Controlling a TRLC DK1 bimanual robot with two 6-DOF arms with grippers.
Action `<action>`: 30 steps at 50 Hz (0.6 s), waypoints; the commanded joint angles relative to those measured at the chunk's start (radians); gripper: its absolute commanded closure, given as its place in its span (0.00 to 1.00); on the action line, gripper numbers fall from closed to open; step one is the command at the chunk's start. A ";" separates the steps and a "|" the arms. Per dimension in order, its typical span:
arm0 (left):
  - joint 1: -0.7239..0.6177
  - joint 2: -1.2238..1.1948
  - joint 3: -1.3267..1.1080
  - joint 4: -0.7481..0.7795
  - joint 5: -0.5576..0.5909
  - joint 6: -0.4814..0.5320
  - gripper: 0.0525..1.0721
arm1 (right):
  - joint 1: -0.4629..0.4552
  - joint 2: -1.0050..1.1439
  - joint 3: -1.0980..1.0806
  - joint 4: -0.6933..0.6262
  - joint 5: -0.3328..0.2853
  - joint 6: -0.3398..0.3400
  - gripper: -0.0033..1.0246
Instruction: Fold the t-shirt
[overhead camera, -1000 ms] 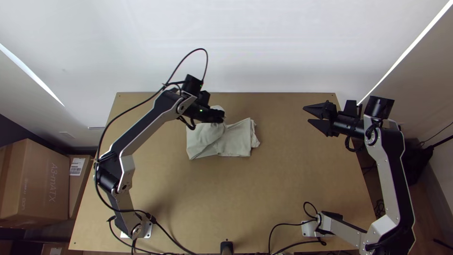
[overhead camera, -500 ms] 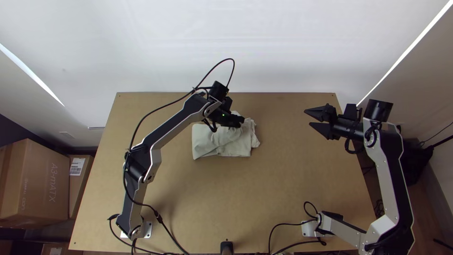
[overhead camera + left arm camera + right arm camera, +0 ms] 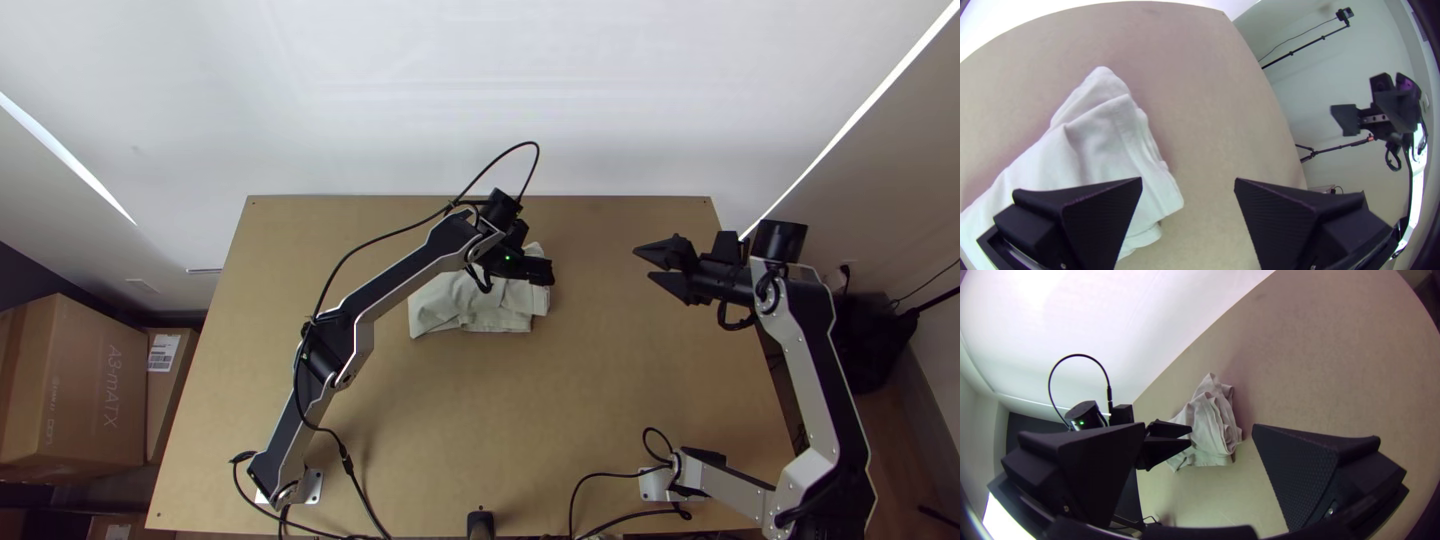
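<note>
The t-shirt (image 3: pixel 455 308) lies on the worktop (image 3: pixel 480 420), about midway between the side edges and nearer the far edge than the near one. It is folded into a small, uneven bundle: its near edge runs fairly straight, while the end toward the right is rumpled, with several layers of edge stacked there in the right wrist view. The left hand (image 3: pixel 548 272) is over that right end, its two fingers spread wide with nothing pinched between them; one overlaps the cloth in its own wrist view, though I cannot tell whether they touch. The left arm (image 3: pixel 405 285) slants across the worktop's left part from its near left corner, a cable looping above it. A broad stretch of wood separates the shirt from the near edge, with narrower strips beyond it and on either side. The right hand (image 3: pixel 643 263) is to the right, well apart from the shirt, spread and pinching nothing, its arm (image 3: pixel 815 375) bending out past the right edge. Cardboard boxes (image 3: pixel 75 385) stand beyond the left edge.
</note>
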State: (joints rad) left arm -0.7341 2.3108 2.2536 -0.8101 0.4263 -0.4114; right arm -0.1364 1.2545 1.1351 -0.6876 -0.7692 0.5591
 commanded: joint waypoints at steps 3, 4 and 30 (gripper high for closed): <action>0.045 -0.100 0.027 -0.004 0.009 -0.003 0.04 | 0.063 0.103 -0.024 0.040 0.016 -0.022 0.04; 0.055 -0.114 0.027 -0.006 0.009 -0.004 0.04 | 0.073 0.120 -0.021 0.042 0.018 -0.022 0.04; 0.455 -0.559 -0.014 -0.031 -0.178 0.083 0.04 | 0.331 0.553 0.094 0.151 0.008 -0.154 0.04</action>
State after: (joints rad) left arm -0.3359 1.8275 2.2536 -0.8284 0.2600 -0.3508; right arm 0.1658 1.7306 1.1702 -0.5419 -0.7521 0.4522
